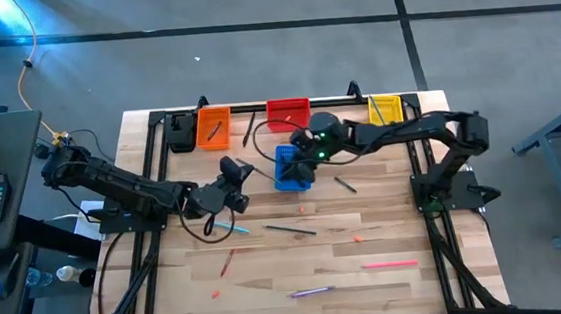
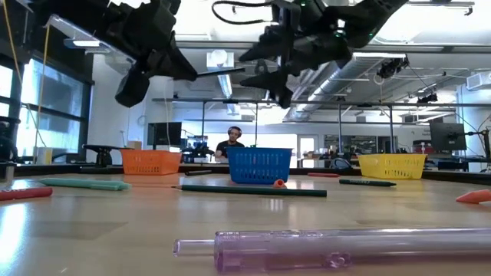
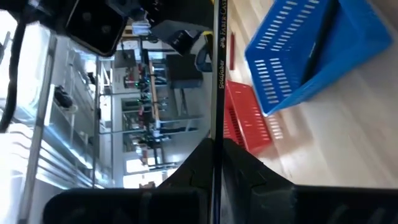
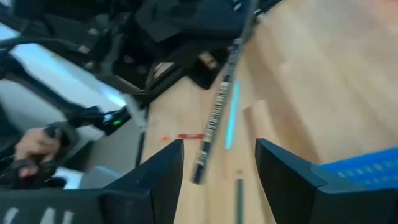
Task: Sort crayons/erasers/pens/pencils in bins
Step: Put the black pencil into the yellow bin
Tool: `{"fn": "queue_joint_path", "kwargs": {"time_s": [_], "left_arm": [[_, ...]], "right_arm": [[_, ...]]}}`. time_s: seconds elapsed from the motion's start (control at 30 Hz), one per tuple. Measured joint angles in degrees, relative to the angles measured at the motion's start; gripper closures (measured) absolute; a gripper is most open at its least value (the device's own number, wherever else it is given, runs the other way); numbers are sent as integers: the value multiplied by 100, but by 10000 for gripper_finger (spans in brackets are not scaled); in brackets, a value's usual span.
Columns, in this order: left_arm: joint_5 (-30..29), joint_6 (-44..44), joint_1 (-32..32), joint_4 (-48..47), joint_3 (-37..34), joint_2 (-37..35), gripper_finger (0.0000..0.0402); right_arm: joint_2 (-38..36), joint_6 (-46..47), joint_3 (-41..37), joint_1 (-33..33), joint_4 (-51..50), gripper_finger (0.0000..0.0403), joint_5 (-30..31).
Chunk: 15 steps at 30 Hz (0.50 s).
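Left claw (image 3: 217, 163) pinches a thin, stiff, light pencil (image 3: 220, 74) near its middle, likely to pivot, while right claw (image 4: 219, 163) hangs spread above the blue bin (image 1: 291, 168).

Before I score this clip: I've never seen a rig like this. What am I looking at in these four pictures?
Two dark robot arms work at a wooden table, sorting stationery into bins. One picture looks straight down. One looks level across the tabletop. The other two come from a camera on each arm's wrist.

Four bins stand there: orange, red and yellow along one edge, and blue nearer the middle. Loose items lie scattered, such as a pink pen and a purple pen.

The left pincer is shut on a pencil, held in the air near the blue bin. The right pincer, over the blue bin, is open. Its fingers seem to sit either side of that pencil's far end without gripping it.
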Motion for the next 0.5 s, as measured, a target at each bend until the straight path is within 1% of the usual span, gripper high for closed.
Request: {"fn": "queue_joint_path", "kwargs": {"time_s": [0.13,0.27,0.4,0.5], "left_arm": [[-4,185,4,44,0,0,394],[-1,353,4,180,0,0,394],[2,610,20,510,0,0,394],[118,797,30,671,0,0,394]], "right_arm": [[229,165,262,17,-7,210,-323],[345,206,372,17,-55,210,-349],[350,202,374,15,-116,210,-363],[350,207,378,17,-111,210,-408]]}}
